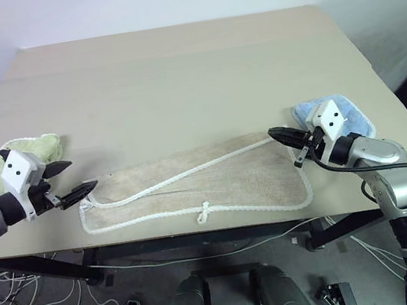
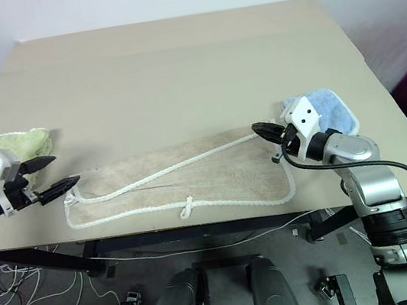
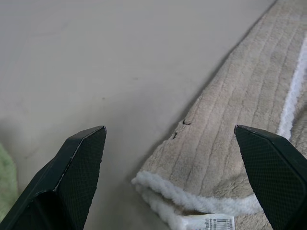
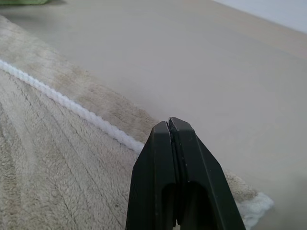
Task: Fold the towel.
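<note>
Towel [image 1: 194,189]: folded lengthwise, near front edge of worktop [image 1: 176,79].
Left hand [image 1: 69,181]: spread wide at towel's corner.
Right hand [image 1: 283,138]: pinched shut, empty.
Green cloth [image 1: 33,152]: partly behind left hand.
Blue cloth [image 1: 348,110]: partly behind right hand.

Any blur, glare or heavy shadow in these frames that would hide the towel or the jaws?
Left eye view: even light, no glare, towel crisp. Left wrist view: left gripper jaws sharp and wide apart, the towel's white tag cut by the frame edge. Right wrist view: right gripper jaws shut and close to the lens, the table behind softer.
</note>
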Motion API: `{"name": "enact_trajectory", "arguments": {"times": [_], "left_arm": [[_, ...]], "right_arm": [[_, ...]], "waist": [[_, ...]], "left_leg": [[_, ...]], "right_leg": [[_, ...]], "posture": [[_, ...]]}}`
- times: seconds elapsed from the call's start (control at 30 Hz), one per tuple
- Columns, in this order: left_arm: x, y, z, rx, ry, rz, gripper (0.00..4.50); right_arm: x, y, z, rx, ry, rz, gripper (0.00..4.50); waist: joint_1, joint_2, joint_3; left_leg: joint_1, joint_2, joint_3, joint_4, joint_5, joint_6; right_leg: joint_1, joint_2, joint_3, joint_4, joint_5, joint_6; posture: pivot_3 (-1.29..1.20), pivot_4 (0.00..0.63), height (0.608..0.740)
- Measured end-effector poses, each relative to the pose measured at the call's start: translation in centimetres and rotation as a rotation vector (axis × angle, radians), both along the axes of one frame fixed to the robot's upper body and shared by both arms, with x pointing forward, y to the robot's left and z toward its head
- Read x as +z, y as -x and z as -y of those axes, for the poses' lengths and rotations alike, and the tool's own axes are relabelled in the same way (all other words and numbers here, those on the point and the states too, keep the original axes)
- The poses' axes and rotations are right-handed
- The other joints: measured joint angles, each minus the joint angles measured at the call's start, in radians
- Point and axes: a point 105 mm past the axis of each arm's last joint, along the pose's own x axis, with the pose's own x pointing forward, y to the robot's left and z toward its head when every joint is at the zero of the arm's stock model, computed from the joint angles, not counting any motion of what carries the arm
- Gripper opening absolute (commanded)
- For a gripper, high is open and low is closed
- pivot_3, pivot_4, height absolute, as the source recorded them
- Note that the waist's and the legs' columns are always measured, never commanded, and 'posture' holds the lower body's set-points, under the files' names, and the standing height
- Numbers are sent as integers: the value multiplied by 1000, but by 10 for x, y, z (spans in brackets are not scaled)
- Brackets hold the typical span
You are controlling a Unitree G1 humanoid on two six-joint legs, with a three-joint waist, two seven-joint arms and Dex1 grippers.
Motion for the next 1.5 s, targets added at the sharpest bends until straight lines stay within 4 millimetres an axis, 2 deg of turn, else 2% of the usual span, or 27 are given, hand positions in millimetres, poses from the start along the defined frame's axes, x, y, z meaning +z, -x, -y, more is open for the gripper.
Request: {"name": "enact_trajectory", "arguments": {"times": [0.17,0.33,0.47,0.83,1.07,1.43,1.5], "left_arm": [[1,1,5,-29,-9,0,4480],[-2,6,12,-73,-30,-18,4480],[1,10,7,-122,-120,-33,4480],[8,8,21,-441,-357,-42,4480],[-1,5,22,-572,-485,-79,4480],[-25,4,18,-678,-602,-118,4480],[-29,3,17,-691,-631,-114,4102]], "right_arm": [[0,-2,0,-3,-4,4,0],[3,-7,-7,11,-23,13,0],[1,-11,-9,14,-19,13,0],[-6,-11,-26,36,-64,4,0],[-19,-7,-27,11,-89,-27,0],[-19,-1,-35,9,-105,-11,0],[-19,0,-35,7,-106,-11,0]], "waist": [[0,0,0],[-1,0,0],[-1,0,0],[0,1,0],[-3,1,0],[-2,1,0],[-1,1,0]], "left_leg": [[0,0,0,0,0,0],[0,0,0,0,0,0],[0,0,0,0,0,0],[0,0,0,0,0,0],[0,0,1,1,0,0],[0,0,1,2,0,0],[0,0,0,2,0,0]], "right_leg": [[0,0,0,0,0,0],[0,0,0,0,0,0],[0,0,0,0,0,0],[0,1,0,0,0,0],[0,3,0,1,0,0],[0,3,-1,2,0,0],[0,3,-1,2,0,0]], "posture": [[0,150,740],[0,150,740],[0,150,740],[0,150,740],[0,150,740],[0,150,740],[0,150,740]]}}
